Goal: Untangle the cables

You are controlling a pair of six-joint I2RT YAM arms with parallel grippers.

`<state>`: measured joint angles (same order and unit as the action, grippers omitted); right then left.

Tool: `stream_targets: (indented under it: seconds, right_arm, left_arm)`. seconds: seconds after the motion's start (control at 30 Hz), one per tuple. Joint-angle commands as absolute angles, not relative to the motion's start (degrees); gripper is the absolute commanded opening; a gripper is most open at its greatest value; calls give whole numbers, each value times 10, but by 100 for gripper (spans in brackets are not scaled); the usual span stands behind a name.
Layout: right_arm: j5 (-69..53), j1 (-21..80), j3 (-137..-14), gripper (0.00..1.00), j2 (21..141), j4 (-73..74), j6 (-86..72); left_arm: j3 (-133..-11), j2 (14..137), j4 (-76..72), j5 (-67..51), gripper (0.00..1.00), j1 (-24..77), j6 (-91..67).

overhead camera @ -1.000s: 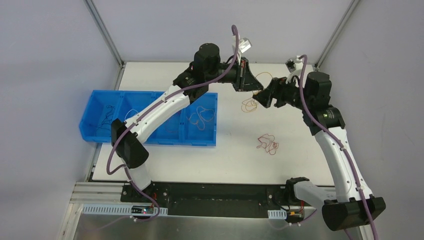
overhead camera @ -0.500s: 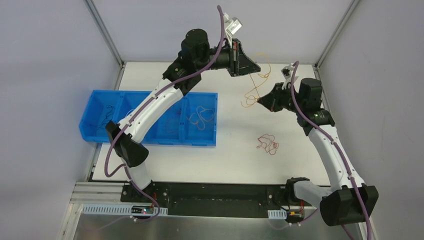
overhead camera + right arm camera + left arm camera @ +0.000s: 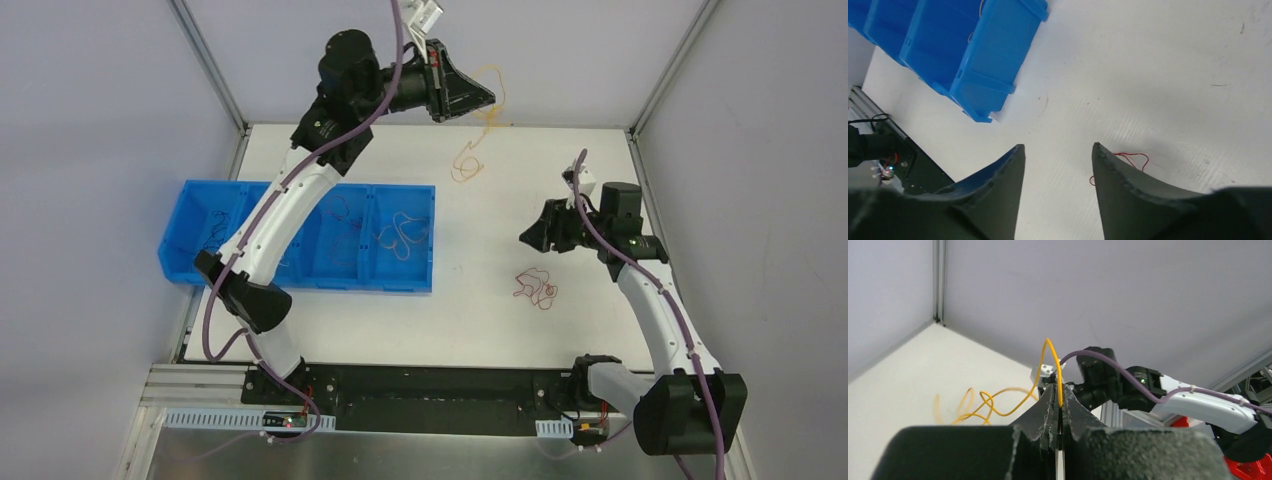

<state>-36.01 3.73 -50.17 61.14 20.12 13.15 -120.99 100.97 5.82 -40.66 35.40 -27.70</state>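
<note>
left gripper [image 3: 1058,399] holds a yellow cable [image 3: 1057,372] high
jaws clenched on it (its tail reaches the table [image 3: 480,300]); right gripper [image 3: 1058,150] gapes, empty, near a red cable [image 3: 1130,159].

Robot lab cell: grey panel walls [image 3: 90,100], white table [image 3: 480,310].

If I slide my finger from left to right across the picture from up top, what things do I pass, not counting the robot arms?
blue bin → yellow cable → red cable
</note>
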Motion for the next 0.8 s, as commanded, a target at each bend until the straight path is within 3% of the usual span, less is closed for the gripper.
stream_targets:
  seconds: [0.0,0.27,0.5,0.77]
  right_arm:
    - [-388,36,-538,58,595,209,96]
    - [-363,89,-586,78,569,114,-26]
    - [-367,147,-609,89,552,65,-39]
    - [-324,167,-624,91,545,60,-45]
  left_arm:
    - [-1215,953,-55,-451,0,347,-321]
    - [-1217,940,-90,-456,0,348,-344]
    - [-1208,936,-132,-453,0,347,-380]
    - [-1206,929,-121,-426,0,350,-371]
